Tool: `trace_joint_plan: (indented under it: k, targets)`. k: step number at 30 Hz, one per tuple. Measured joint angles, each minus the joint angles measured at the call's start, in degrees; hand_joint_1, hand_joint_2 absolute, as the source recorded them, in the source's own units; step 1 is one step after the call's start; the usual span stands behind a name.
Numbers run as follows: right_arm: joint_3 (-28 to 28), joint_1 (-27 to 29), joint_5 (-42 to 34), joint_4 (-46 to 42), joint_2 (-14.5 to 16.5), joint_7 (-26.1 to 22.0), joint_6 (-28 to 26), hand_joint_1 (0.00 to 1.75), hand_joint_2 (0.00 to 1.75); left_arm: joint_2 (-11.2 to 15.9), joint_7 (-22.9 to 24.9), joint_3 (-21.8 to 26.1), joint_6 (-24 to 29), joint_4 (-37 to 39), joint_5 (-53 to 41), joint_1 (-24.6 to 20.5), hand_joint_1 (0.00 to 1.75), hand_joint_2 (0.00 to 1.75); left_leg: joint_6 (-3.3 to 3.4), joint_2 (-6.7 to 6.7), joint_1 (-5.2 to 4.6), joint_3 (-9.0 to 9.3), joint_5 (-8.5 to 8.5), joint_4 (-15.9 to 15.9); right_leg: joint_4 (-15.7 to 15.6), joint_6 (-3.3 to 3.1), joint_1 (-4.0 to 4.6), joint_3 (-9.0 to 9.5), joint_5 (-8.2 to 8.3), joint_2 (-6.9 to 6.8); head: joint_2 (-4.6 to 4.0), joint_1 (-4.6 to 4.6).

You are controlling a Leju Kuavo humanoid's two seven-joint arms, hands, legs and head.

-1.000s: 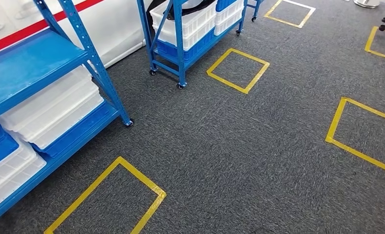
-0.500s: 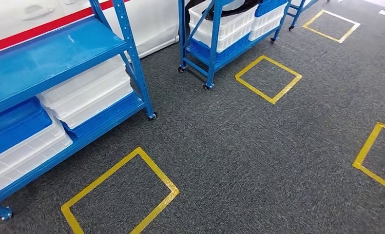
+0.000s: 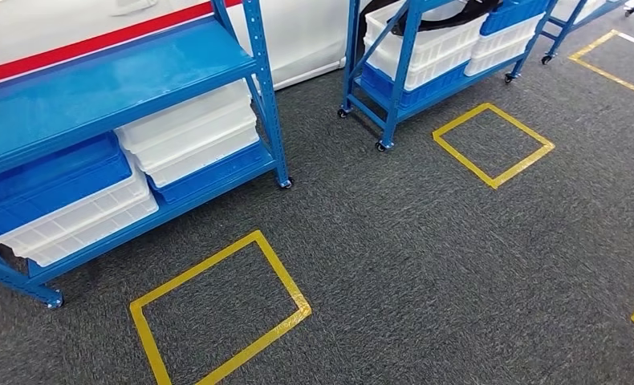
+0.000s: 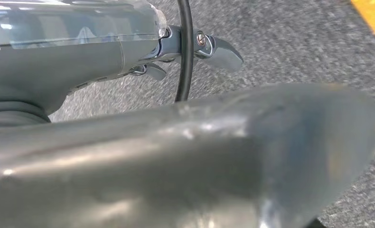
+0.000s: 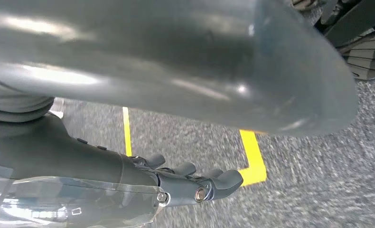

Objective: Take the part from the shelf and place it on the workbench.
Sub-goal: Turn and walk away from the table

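A blue shelf (image 3: 137, 72) stands at the left in the head view, with white crates (image 3: 189, 136) and a blue crate (image 3: 49, 180) stacked on its lower level. Its upper level is bare. Farther back, a blue wheeled rack (image 3: 394, 88) carries white and blue crates, and something black (image 3: 442, 14) lies in the top one. I cannot pick out the part. My left hand (image 4: 176, 142) hangs over the carpet, fingers (image 4: 221, 51) stretched out and holding nothing. My right hand (image 5: 152, 71) hangs the same way, its fingers (image 5: 219, 183) extended and holding nothing.
Grey carpet covers the floor, marked with yellow tape squares (image 3: 217, 313) (image 3: 494, 144) in front of the shelf and the rack. A white vehicle with a red stripe (image 3: 97, 40) stands behind the shelf. Another blue rack (image 3: 571, 24) stands at the far right.
The whole picture has shifted: the camera has turned left, so the shelf and rack sit farther right and more of the near shelf shows. Nothing on the shelves has moved.
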Motion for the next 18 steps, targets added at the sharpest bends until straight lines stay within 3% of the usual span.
trace_joint_plan:
  k: [2, 3, 4, 6, 8, 10, 12, 13, 14, 16, 18]
  targets:
    - [0.00, -0.05, 0.13, 0.00, -0.01, 0.07, -0.01, 0.00, 0.00, -0.01, 0.04, 0.02, 0.00, -0.01, -0.06, -0.15, 0.00, 0.00, 0.74, 2.58, -0.59, 3.32, 2.01, -6.38, -0.10, 0.32, 0.13, 0.37, -0.16, -1.29, 0.00, 0.00]
    - [0.00, -0.07, 0.18, 0.00, -0.01, 0.07, -0.01, 0.00, 0.00, -0.02, 0.06, 0.02, -0.01, -0.02, -0.15, -0.26, 0.00, 0.00, 1.03, 3.38, -0.86, 3.91, 2.27, -7.88, -0.16, 0.59, 0.15, 0.53, -0.20, -1.93, 0.00, 0.01]
    - [0.00, -0.11, 0.24, 0.00, -0.02, 0.08, -0.01, 0.00, 0.00, -0.03, 0.10, 0.04, -0.01, -0.04, -0.28, -0.32, 0.00, 0.00, 1.26, 3.61, -1.10, 4.01, 2.22, -8.55, -0.29, 0.90, 0.14, 0.69, -0.21, -2.61, 0.00, 0.01]
    - [0.00, -0.33, 0.38, 0.00, -0.02, 0.12, 0.00, 0.00, 0.00, -0.07, 0.17, 0.16, -0.01, -0.06, -0.65, -0.18, 0.00, 0.00, 1.68, 2.31, -1.00, 4.09, 2.76, -9.22, -0.42, 1.56, 0.06, 1.10, -0.31, -3.45, 0.00, 0.01]
    - [-0.01, -0.46, 0.56, 0.00, 0.06, 0.20, 0.00, 0.00, 0.00, -0.16, 0.18, 0.36, -0.05, -0.08, -0.97, -0.02, 0.00, 0.00, 2.26, 0.94, -0.57, 4.40, 3.46, -10.01, 1.50, 2.15, -0.12, 0.55, -1.99, -1.00, 0.00, 0.01]
    - [-0.02, -0.30, 0.66, 0.00, 0.40, 0.25, -0.01, 0.00, 0.00, -0.27, 0.18, 0.51, -0.13, -0.11, -1.15, -0.12, 0.00, 0.00, 2.70, -0.37, -0.38, 4.26, 3.90, -10.28, 7.66, 2.53, -0.41, -2.32, -5.66, 2.80, 0.00, 0.02]
    - [-0.02, -0.10, 0.68, 0.00, 0.86, 0.26, -0.02, 0.00, 0.00, -0.32, 0.17, 0.68, -0.17, -0.14, -1.22, -0.22, 0.00, 0.00, 2.83, -1.90, -0.40, 3.96, 4.04, -10.18, 13.73, 2.71, -0.58, -5.37, -7.93, 4.14, 0.00, 0.02]
    - [-0.02, -0.02, 0.68, -0.01, 1.04, 0.26, -0.03, 0.00, 0.00, -0.34, 0.15, 0.81, -0.18, -0.15, -1.27, -0.22, 0.00, 0.00, 2.81, -2.78, -0.40, 3.92, 4.06, -10.10, 14.41, 2.76, -0.65, -5.82, -7.44, 4.34, 0.00, 0.02]
    - [-0.02, 0.01, 0.69, -0.01, 1.15, 0.27, -0.03, 0.00, 0.00, -0.36, 0.11, 0.96, -0.19, -0.15, -1.33, -0.18, 0.00, 0.00, 2.73, -3.68, -0.38, 3.93, 4.06, -9.97, 12.97, 2.77, -0.73, -5.28, -5.88, 4.53, 0.00, 0.02]
    - [-0.03, 0.04, 0.71, -0.02, 1.25, 0.27, -0.02, 0.00, 0.00, -0.44, -0.02, 1.24, -0.25, -0.15, -1.50, -0.08, 0.00, 0.00, 2.39, -5.36, -0.30, 3.83, 3.95, -9.60, 6.03, 2.66, -0.99, -2.33, -1.62, 6.29, 0.00, 0.02]
    - [-0.05, 0.05, 0.74, -0.02, 1.25, 0.27, -0.01, 0.00, 0.00, -0.51, -0.24, 1.40, -0.36, -0.17, -1.57, -0.11, 0.00, 0.00, 1.69, -6.73, -0.34, 3.37, 3.80, -9.04, 0.95, 2.55, -1.08, -0.34, 0.42, 8.50, 0.00, 0.01]
